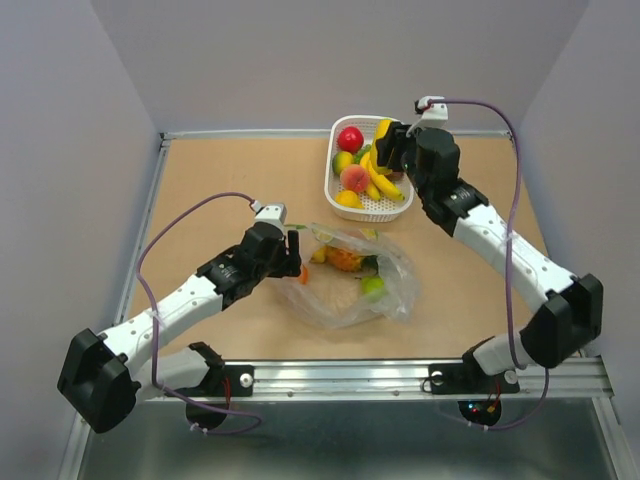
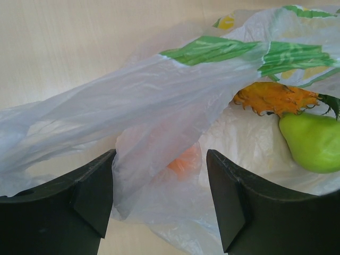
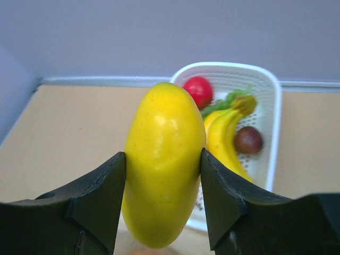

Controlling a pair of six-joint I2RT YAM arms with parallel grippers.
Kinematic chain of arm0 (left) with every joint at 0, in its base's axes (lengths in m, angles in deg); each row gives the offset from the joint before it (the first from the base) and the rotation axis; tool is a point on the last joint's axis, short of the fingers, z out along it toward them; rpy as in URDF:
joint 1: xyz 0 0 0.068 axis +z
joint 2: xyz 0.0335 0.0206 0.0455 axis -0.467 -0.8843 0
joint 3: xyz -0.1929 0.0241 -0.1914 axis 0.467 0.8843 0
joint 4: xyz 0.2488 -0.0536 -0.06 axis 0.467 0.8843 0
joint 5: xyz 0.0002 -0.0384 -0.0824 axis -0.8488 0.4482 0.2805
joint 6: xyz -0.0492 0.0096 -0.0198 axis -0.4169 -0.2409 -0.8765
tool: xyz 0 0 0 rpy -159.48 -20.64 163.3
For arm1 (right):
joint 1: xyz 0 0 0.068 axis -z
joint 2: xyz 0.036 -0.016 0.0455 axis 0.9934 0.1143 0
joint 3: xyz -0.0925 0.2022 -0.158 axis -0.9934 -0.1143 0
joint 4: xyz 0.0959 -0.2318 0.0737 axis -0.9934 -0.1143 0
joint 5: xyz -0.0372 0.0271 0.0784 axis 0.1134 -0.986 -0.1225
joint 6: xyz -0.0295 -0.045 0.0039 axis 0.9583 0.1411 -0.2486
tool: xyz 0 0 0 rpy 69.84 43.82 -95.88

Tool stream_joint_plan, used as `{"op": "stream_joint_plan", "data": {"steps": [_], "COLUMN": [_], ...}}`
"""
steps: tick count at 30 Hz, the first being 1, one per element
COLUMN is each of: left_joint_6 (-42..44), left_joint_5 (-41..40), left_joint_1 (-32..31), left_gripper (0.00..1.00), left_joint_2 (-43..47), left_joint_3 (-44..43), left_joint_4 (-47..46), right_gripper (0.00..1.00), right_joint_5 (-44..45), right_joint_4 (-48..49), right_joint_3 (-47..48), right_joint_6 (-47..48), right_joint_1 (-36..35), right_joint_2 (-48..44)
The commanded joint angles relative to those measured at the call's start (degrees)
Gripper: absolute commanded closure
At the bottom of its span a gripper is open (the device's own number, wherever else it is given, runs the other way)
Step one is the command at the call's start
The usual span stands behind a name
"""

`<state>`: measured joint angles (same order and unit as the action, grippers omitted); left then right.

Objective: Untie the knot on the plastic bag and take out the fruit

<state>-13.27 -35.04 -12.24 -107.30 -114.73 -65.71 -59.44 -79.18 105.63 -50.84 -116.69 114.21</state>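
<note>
The plastic bag (image 1: 350,295) (image 2: 159,90) lies crumpled at the table's middle, its mouth toward the left. Through it show a small pineapple (image 1: 345,260) (image 2: 273,98), a green fruit (image 1: 372,286) (image 2: 313,141) and an orange (image 1: 303,273) (image 2: 183,163). No knot shows in any view. My left gripper (image 1: 297,250) (image 2: 159,196) stands open at the bag's left end, with a loose fold of plastic hanging between its jaws. My right gripper (image 1: 383,148) (image 3: 163,196) is shut on a yellow oval fruit (image 3: 164,159), held over the white basket (image 1: 330,175) (image 3: 273,106).
The basket at the back holds a red apple (image 1: 350,138) (image 3: 198,90), bananas (image 1: 382,182) (image 3: 223,135), a peach (image 1: 354,179) and a dark round fruit (image 3: 248,139). A metal rail (image 1: 400,375) runs along the near edge. Grey walls close in the back and sides.
</note>
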Motion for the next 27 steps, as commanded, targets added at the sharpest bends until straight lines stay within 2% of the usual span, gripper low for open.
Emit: {"op": "stream_joint_plan", "data": {"steps": [1, 5, 12, 15, 17, 18, 19, 21, 22, 25, 27], "left_joint_6": [1.13, 1.04, 1.04, 0.87, 0.87, 0.96, 0.96, 0.87, 0.87, 0.78, 0.87], "left_joint_5": [0.09, -0.44, -1.32, -1.5, -1.5, -1.58, -1.59, -1.76, -1.67, -1.41, -1.15], "left_joint_1": [-0.09, -0.09, 0.0, 0.0, 0.0, 0.0, 0.0, -0.09, -0.09, 0.0, 0.0], "left_gripper": [0.24, 0.24, 0.24, 0.24, 0.23, 0.24, 0.24, 0.24, 0.24, 0.24, 0.24], "left_joint_2": [1.69, 1.95, 2.13, 2.21, 2.22, 2.39, 2.48, 2.83, 2.92, 2.83, 3.01], "left_joint_3": [0.23, 0.41, 0.32, 0.32, 0.32, 0.24, 0.32, 0.32, 0.41, 0.41, 0.24], "left_joint_4": [-1.2, -1.19, -0.76, -0.49, -0.49, -0.4, -0.4, -0.4, -0.4, -0.4, -0.4], "right_gripper": [0.99, 0.99, 0.97, 0.84, 0.7, 0.61, 0.43, 0.27, 0.14, 0.0, 0.0], "right_joint_5": [-1.2, -0.85, 3.63, 6.7, 8.64, 8.64, 8.73, 8.3, 7.6, 6.19, 4.08], "right_joint_4": [1.63, 5.85, 13.14, 13.42, 13.42, 13.5, 13.42, 13.5, 13.51, 13.59, 13.77], "right_joint_3": [8.4, 14.11, 25.71, 32.13, 36.07, 37.23, 38.55, 41.53, 42.16, 42.78, 41.64], "right_joint_6": [-2.64, -8.44, -13.02, -13.63, -13.81, -13.72, -13.64, -13.37, -13.02, -11.62, -9.95], "right_joint_1": [7.05, 11.45, 12.43, 12.6, 12.78, 12.95, 13.04, 13.3, 13.3, 13.3, 13.39], "right_joint_2": [9.02, 18.85, 35.56, 42.86, 45.93, 48.56, 49.89, 51.48, 52.53, 51.67, 49.74]}}
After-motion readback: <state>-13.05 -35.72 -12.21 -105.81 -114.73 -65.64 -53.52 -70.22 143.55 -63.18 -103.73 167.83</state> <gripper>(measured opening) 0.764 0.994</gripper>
